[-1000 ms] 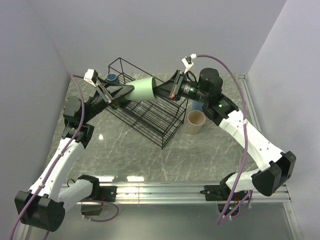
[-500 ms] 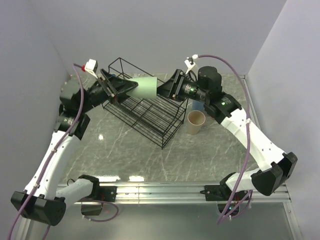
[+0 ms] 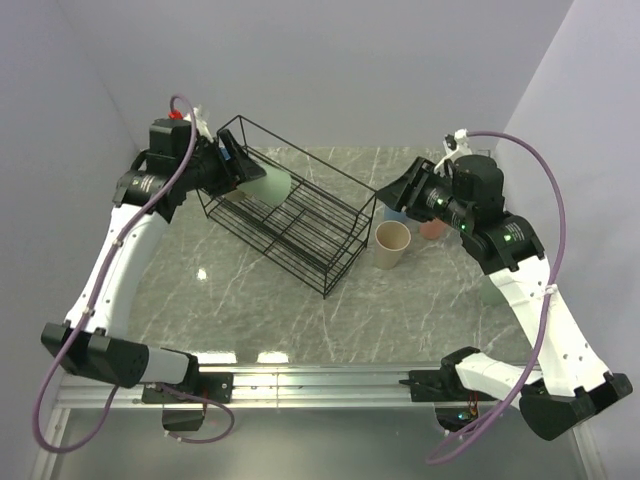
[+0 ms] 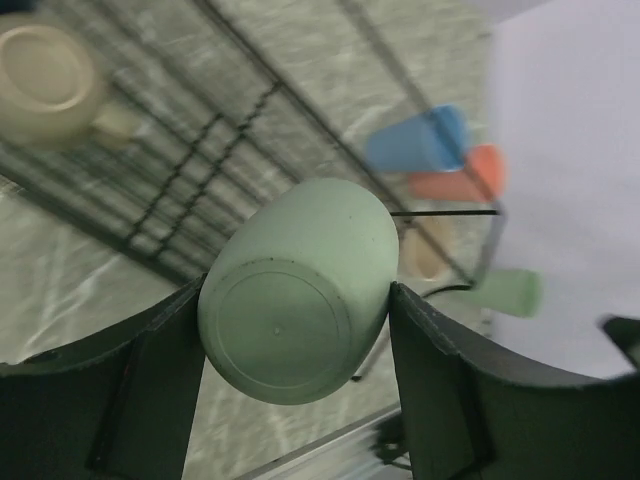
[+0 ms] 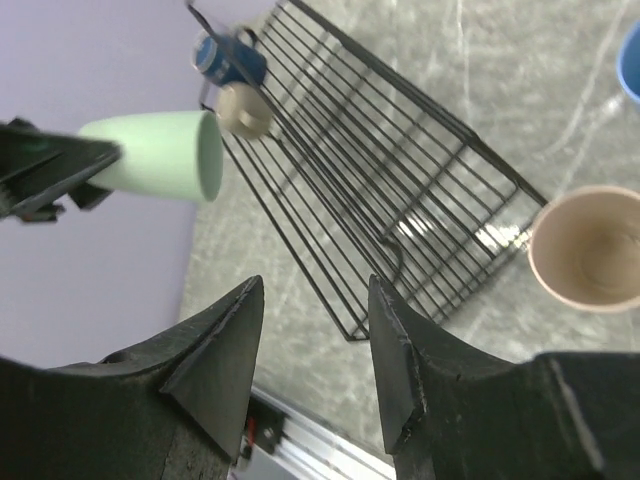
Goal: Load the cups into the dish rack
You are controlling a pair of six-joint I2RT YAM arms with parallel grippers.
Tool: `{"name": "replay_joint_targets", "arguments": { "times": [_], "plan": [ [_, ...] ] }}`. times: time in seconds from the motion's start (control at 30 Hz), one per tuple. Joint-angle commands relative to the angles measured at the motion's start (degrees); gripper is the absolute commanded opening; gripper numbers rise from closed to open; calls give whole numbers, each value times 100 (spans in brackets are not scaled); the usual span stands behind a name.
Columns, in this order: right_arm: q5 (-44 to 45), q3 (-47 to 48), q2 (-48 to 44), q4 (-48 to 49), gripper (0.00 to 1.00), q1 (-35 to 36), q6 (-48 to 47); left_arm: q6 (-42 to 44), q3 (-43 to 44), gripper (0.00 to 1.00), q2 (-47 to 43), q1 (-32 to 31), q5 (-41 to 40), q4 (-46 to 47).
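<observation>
Matte pale-green tumbler [image 4: 300, 270], smooth and slightly tapered, flat round base toward the left wrist camera, clamped on its side between the black fingers [image 4: 150, 370] of the left gripper [image 3: 233, 162]. Held at the far-left end of the dish rack [image 3: 300, 222], mouth pointing along it; contact with the wire not discernible. Rack of thin black wire, long and rectangular, open grid floor under a raised frame, set diagonally on the grey-veined marble table [image 3: 300, 310]. At that same far end, a glossy navy mug [image 5: 228, 58] and a tan handled mug [image 5: 243, 110], close together. Left arm stretched high and forward, wrist turned in toward the rack. Right arm bent at a raised elbow, right gripper [image 5: 312, 340] hanging near the rack's right end, jaws apart, holding nothing. Beige cup [image 3: 391, 243] upright just beside the rack's near-right corner, a blue cup [image 4: 420, 140] and a salmon cup [image 3: 432, 228] just behind it, a second green tumbler [image 4: 505, 292] farther right. Long run of grid floor from the mugs to the near-right end; broad marble between rack and arm bases; walls close on three sides.
</observation>
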Motion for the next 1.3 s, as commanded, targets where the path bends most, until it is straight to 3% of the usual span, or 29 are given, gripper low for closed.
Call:
{"name": "replay_joint_targets", "arguments": {
  "times": [0.0,0.17,0.73,1.27],
  "plan": [
    [107,-205,-106,-198,53,-29,-163,829,-2,0,11,-10,-773,-538],
    [72,-355,-274,-251,53,-38,-207,1102,-355,0,160,-36,-1230,-344],
    [-33,-355,-221,-365,52,-46,-260,1656,400,0,1259,-274,-2153,-484],
    [-42,-513,-265,-436,51,-64,-321,2175,928,2,1857,-634,-3823,-968]
  ]
}}
